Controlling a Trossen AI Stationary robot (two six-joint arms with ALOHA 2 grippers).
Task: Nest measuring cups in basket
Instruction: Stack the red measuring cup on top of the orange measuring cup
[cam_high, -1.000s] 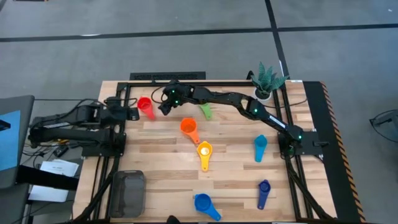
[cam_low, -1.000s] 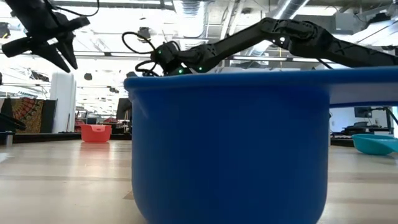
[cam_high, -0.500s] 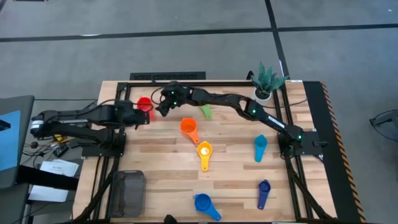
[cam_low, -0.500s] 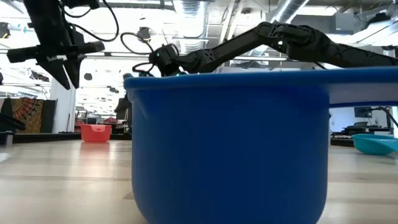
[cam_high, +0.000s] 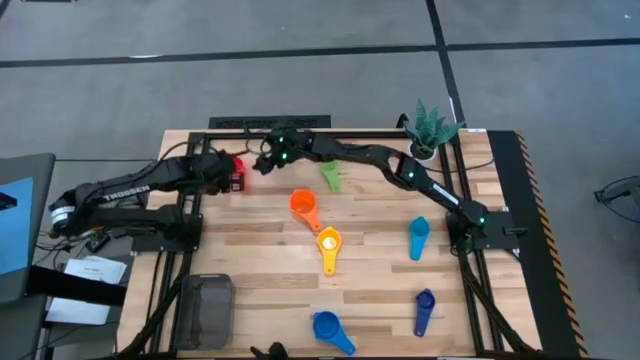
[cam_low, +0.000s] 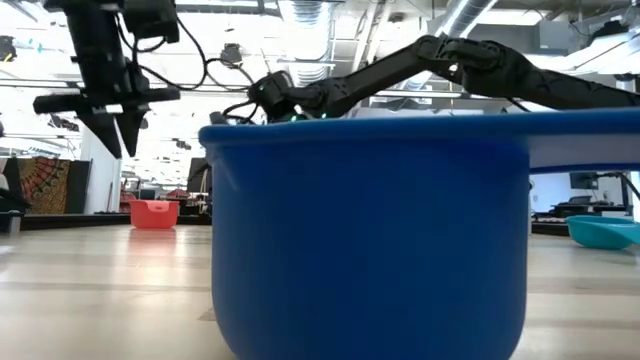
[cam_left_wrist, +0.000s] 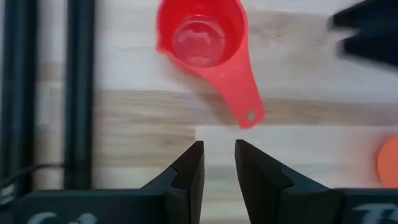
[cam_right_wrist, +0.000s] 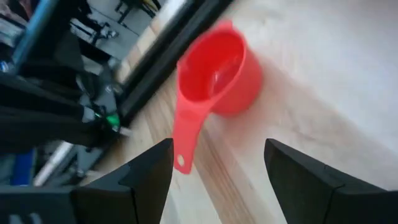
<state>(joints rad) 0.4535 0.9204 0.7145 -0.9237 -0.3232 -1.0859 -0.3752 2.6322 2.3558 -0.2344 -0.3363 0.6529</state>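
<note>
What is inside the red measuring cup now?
Nothing: the red measuring cup shows only its bare bottom. The left tool hangs above the table near its handle, not touching it.

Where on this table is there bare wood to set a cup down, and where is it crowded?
Free: the left-middle wood between the basket, the orange cup and the yellow cup. Also the strip between the yellow cup and the teal cup. Crowded: the far edge, where both arms converge on the red cup beside the green cup.
</note>
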